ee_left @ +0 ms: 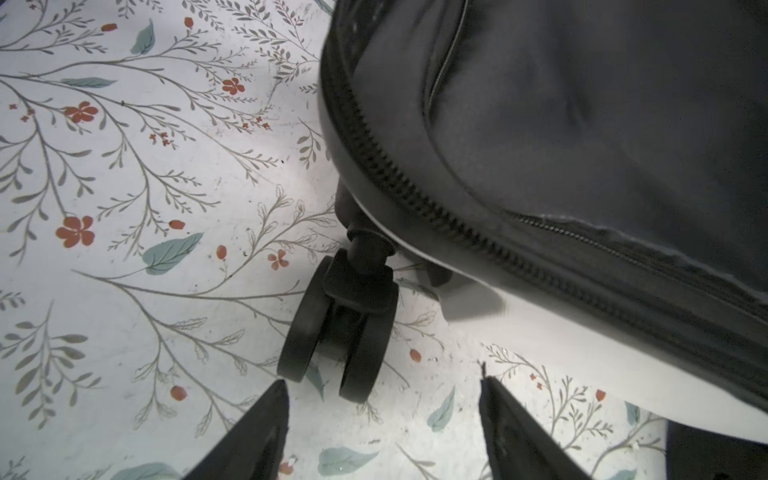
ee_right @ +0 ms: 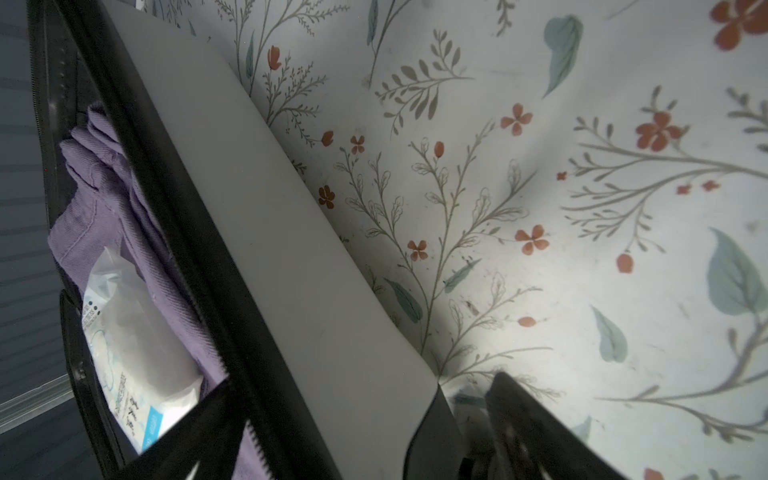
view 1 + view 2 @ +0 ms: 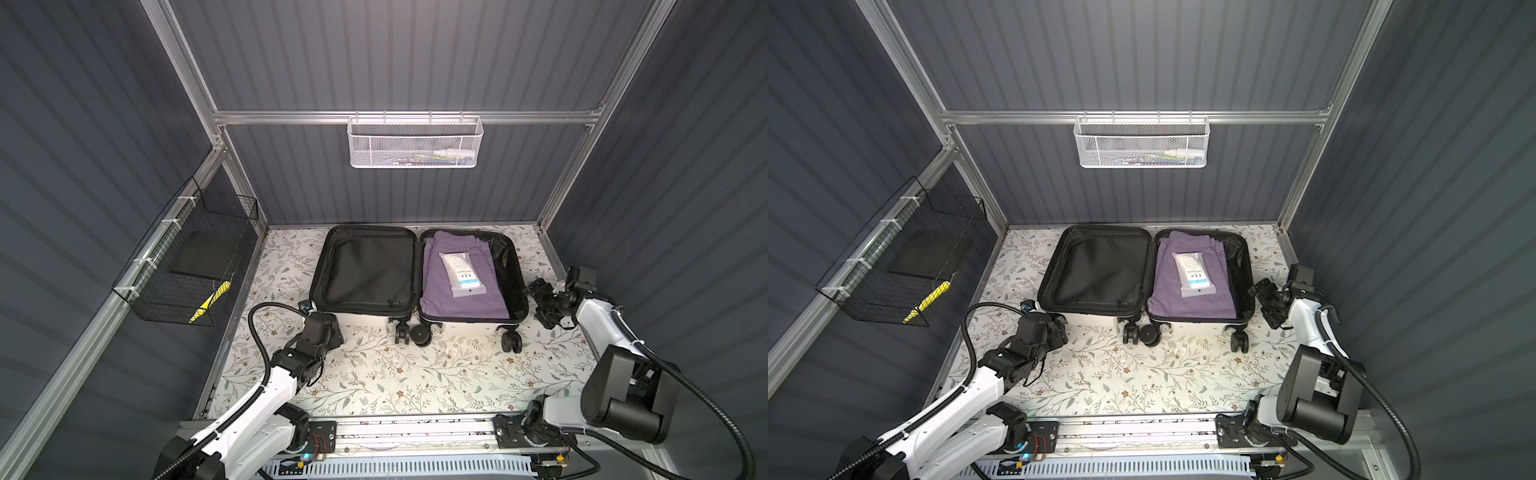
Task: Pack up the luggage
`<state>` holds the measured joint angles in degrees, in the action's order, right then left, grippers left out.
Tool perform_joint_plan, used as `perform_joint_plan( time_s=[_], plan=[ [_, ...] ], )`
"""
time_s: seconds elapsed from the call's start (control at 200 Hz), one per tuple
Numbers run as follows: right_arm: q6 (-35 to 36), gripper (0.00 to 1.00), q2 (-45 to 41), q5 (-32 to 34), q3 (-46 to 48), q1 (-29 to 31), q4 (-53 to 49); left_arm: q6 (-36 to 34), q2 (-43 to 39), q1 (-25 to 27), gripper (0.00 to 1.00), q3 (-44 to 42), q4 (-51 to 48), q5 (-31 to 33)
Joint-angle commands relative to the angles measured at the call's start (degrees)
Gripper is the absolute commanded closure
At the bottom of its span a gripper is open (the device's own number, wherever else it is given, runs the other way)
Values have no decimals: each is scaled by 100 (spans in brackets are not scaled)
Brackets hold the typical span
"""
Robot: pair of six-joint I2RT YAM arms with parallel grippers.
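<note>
The luggage (image 3: pixel 365 270) (image 3: pixel 1100 270) lies open flat at the back of the floral table, seen in both top views. Its left half shows only black lining. The right half holds a folded purple garment (image 3: pixel 440 295) (image 2: pixel 104 208) with a white wipes pack (image 3: pixel 461 274) (image 2: pixel 137 357) on top. My left gripper (image 3: pixel 332 332) (image 1: pixel 383 380) is open at the front left corner, low over the table, just short of a black spinner wheel (image 1: pixel 345 332). My right gripper (image 3: pixel 544 303) (image 2: pixel 361 380) is open just outside the luggage's white right wall (image 2: pixel 291 249).
A white mesh basket (image 3: pixel 415 143) with small items hangs on the back rail. A black wire basket (image 3: pixel 187 266) on the left wall holds a black block and a yellow thing. Bare floral tabletop (image 3: pixel 415 374) stretches in front of the luggage wheels (image 3: pixel 511 340).
</note>
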<state>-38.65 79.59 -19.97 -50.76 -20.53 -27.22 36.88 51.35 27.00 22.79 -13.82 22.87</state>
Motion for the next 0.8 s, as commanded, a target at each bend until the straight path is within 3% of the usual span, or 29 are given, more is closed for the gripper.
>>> perform_joint_plan(
  time_s=[0.0, 0.2, 0.32, 0.795],
  plan=[
    [-158, 10, 259, 567, -177, -173, -124, 480, 69, 163, 26, -150, -85, 454],
    [-169, 10, 399, 851, -355, -370, -304, 555, 432, 505, 26, -154, 254, 1091],
    [-169, 11, 408, 930, -329, -471, -336, 452, 656, 543, 26, -182, 707, 1160],
    [-101, 11, 391, 229, -200, -487, -87, 69, 1510, 543, 36, -186, 1479, 572]
  ],
)
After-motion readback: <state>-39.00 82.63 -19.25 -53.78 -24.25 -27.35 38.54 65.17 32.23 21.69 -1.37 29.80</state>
